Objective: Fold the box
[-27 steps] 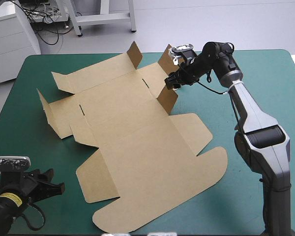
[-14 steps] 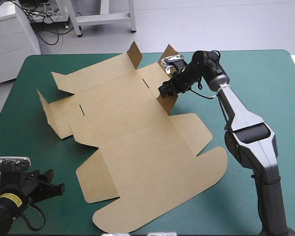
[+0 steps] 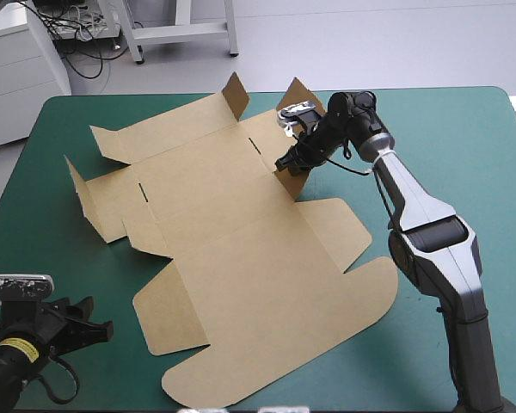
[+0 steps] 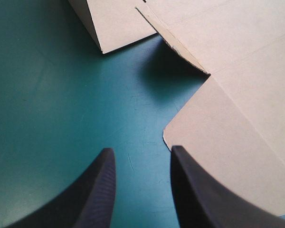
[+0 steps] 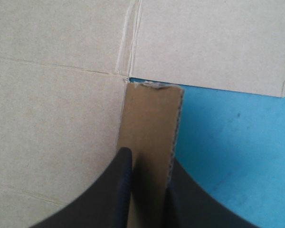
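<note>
- The flat brown corrugated-board box [image 3: 241, 232] is spread across the teal-green desk [image 3: 464, 138].
- A raised far flap [image 5: 152, 123] is being pinched by the right pincer [image 3: 285, 163]; the left pincer [image 4: 140, 156] is held spread, empty.
- The flap could be torn at its ragged corner if pulled askew.
- Fluted edges and pressed creases are seen.

I see the box [image 3: 241, 249] spread across the middle of the table [image 3: 464, 146], lid toward the near edge. My right gripper [image 3: 285, 163] is at its far right side, a raised flap [image 5: 149, 128] between the fingers. My left gripper [image 3: 106, 327] is at the near left corner, just beside the box.
</note>
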